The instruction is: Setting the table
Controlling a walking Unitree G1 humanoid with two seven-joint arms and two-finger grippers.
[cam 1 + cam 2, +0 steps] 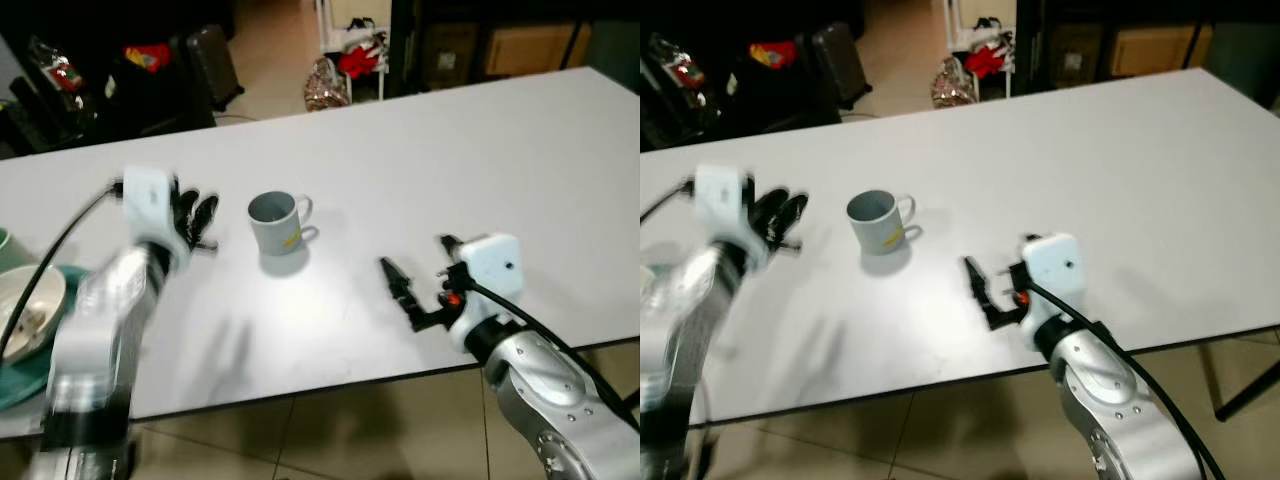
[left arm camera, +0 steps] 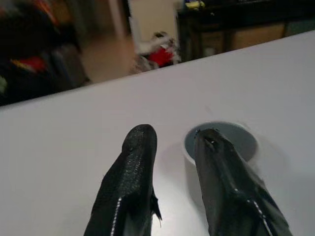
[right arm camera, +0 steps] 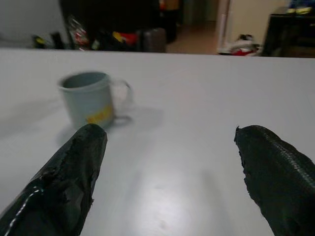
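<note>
Foremost, a large white desk [image 1: 420, 150] spans the scene, its far edge meeting a tiled floor and dark furniture beyond. Next, two silver arms reach over the near edge. Left arm, blurred: its left gripper [image 1: 195, 220] hovers above the desk just beside the mug, on the mug's left; in the left wrist view the fingers [image 2: 129, 182] stand a little apart, nothing between them, with the mug's rim past their tips. Right arm: its right gripper [image 1: 420, 275] hovers well above the desk near the front edge, fingers [image 3: 69, 182] spread wide and empty, pointing toward the mug. Teal tray [image 1: 25, 375] at the desk's left end, partly cut off, carrying a pale bowl [image 1: 30, 305]. Grey mug [image 1: 275, 222], upright, yellow mark on its side, handle turned to the robot's right, standing on the bare desk between the two grippers, nearer the left one.
</note>
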